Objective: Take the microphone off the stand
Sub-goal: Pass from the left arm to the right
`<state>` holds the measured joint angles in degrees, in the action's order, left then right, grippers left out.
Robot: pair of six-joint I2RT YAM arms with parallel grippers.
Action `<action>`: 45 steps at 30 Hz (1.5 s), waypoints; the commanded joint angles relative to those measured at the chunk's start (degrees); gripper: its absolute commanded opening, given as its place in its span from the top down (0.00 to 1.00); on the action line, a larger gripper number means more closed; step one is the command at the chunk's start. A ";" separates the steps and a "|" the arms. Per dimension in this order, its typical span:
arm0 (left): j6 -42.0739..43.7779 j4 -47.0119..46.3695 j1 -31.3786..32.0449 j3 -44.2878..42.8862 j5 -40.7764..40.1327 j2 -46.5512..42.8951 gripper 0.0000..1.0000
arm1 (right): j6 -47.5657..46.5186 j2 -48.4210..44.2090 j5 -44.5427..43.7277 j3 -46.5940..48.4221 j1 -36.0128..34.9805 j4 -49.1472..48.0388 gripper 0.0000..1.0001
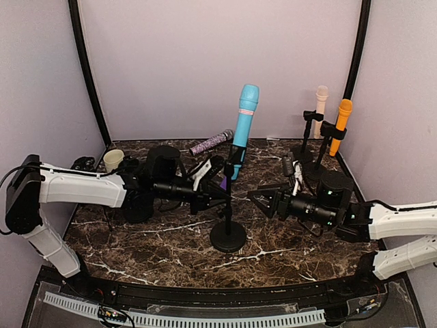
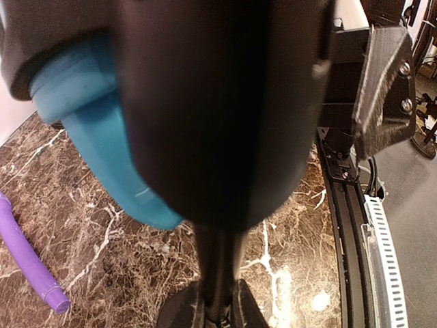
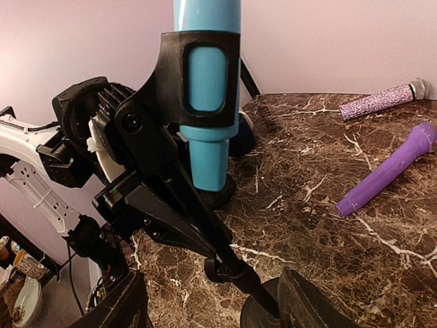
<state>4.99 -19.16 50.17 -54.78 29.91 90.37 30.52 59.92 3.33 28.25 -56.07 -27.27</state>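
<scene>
The sky-blue plastic microphone [image 1: 243,130] sits in the clip of the black metal stand with a round base [image 1: 227,236], at the middle of the dark marble table [image 1: 136,249]. Its long axis is nearly upright: head up and leaning slightly right in the top view, tail down through the clip. The left gripper [image 1: 220,196] is clamped on the stand's pole below the clip. The right gripper [image 1: 257,201] is just right of the pole, its 2 fingers spread wide and holding nothing. 1 smooth purple microphone [image 3: 389,167] lies flat on the marble nearby.

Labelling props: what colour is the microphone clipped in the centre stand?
The microphone is light blue, clearest in top external.
</scene>
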 commanded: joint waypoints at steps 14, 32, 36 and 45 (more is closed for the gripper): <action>0.28 -2.42 1.10 -2.03 2.60 -0.13 1.00 | -7.10 13.75 -8.53 10.56 -6.11 -8.39 0.53; -1.41 -2.70 1.46 -0.68 -1.58 -0.72 0.88 | -5.08 18.99 -11.33 12.88 -6.90 -8.16 1.00; -7.40 -7.04 1.48 3.33 -8.35 -4.27 0.49 | -5.19 18.02 -13.85 11.57 -7.20 -8.43 1.00; -27.48 -13.79 1.59 14.99 -18.53 -14.41 0.38 | -10.55 15.30 -23.32 12.13 -9.90 -5.00 1.00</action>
<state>-11.14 -28.29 51.57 -43.18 16.32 79.77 21.82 77.60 -14.00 39.94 -63.99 -32.08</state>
